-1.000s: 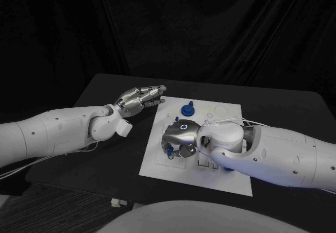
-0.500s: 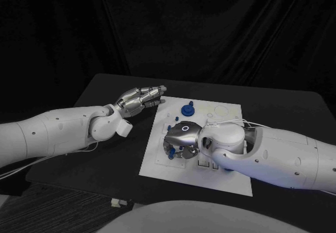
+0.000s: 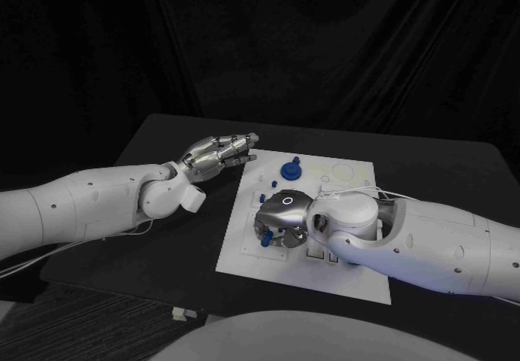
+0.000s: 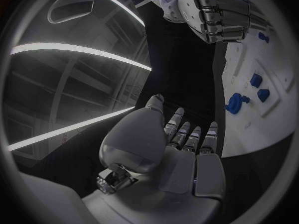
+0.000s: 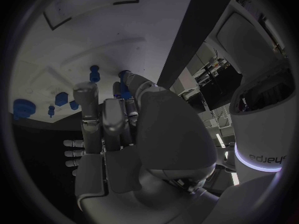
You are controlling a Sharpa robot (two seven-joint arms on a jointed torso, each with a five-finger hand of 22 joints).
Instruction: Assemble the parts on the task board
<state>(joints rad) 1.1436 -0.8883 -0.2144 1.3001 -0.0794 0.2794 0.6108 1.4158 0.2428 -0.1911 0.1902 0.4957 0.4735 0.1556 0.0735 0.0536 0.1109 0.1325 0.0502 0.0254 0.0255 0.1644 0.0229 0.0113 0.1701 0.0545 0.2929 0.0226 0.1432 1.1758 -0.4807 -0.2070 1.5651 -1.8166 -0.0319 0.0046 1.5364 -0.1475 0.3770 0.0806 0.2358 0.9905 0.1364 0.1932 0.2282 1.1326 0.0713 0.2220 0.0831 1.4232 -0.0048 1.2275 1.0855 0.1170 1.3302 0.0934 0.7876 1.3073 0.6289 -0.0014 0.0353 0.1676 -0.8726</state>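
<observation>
We log the flat white rectangular task board [image 3: 252,256] lying in the middle of the black surface [image 3: 162,139], with several small blue plastic parts [image 3: 289,170] standing near its far end. Our right silver hand [image 3: 279,219] hangs low over the board's middle, a small blue part [image 3: 265,238] at its fingers [image 5: 87,102]; the fingers are drawn together, but we cannot tell whether they actually pinch the piece. Our left silver hand [image 3: 217,153] hovers just off the board's far left corner, fingers [image 4: 187,137] extended with nothing in them. We judge the parts light, rigid and rather slick, easily toppled or flicked away; a fingertip pinch across a piece's upper body looks the safest hold. The surface is matte and dark. Black curtains close the room behind.
</observation>
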